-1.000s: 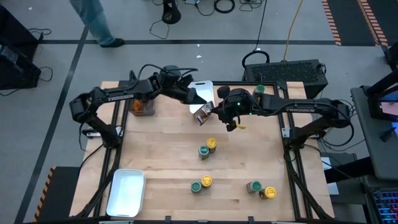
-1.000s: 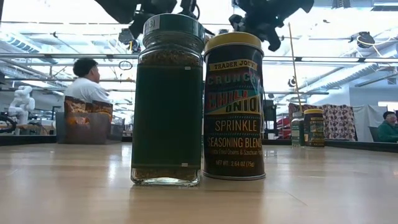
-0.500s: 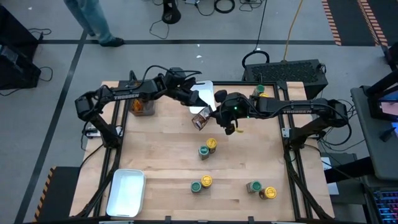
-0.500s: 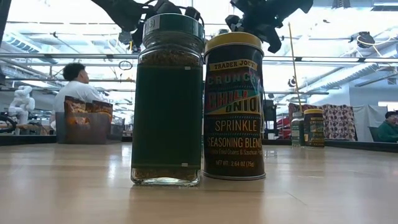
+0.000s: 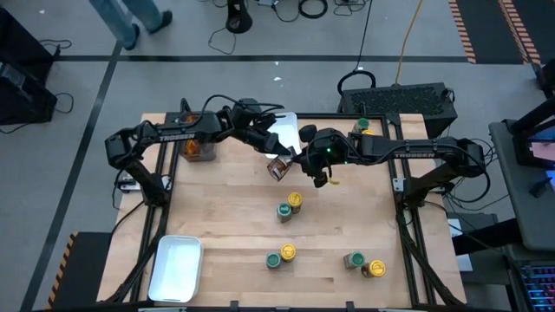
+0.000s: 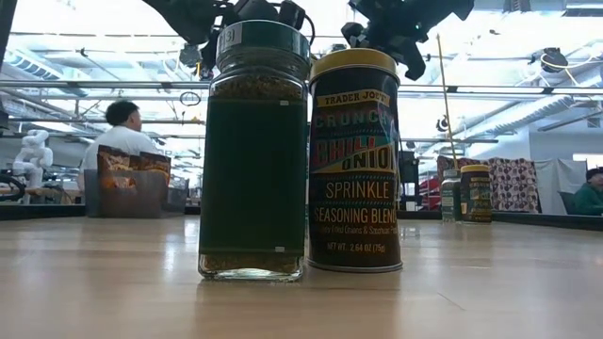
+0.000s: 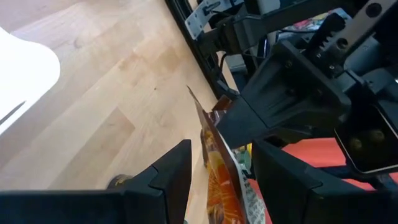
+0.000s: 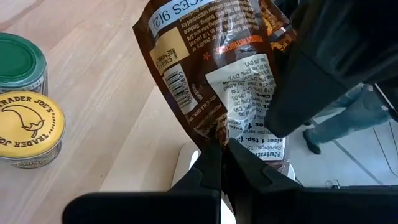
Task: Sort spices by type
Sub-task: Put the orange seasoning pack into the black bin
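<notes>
Compared with one second ago, I see that the left gripper [image 5: 276, 161] has dipped a little, and the brown spice packet [image 5: 278, 166] has stayed nearly in place; the person on the floor at the far side [image 5: 139, 16] has walked further away from the table. The packet is between the two grippers, over the middle of the far half of the wooden table [image 5: 234, 221]. The left fingers [image 7: 168, 177] stand on both sides of the packet [image 7: 221, 180] without clamping its thin edge, and the right gripper [image 8: 222, 155] is fully clenched on the lower edge of the same packet [image 8: 217, 68]. The packet is a flat, crinkled, glossy pouch, brown with a white printed label and a barcode. The table is pale smooth wood. On it stand round jars in pairs, green lid [image 5: 284, 211] beside yellow lid [image 5: 295, 201]; in the low view the green-lidded glass jar [image 6: 254, 151] touches the yellow-lidded printed tin [image 6: 354, 160]
</notes>
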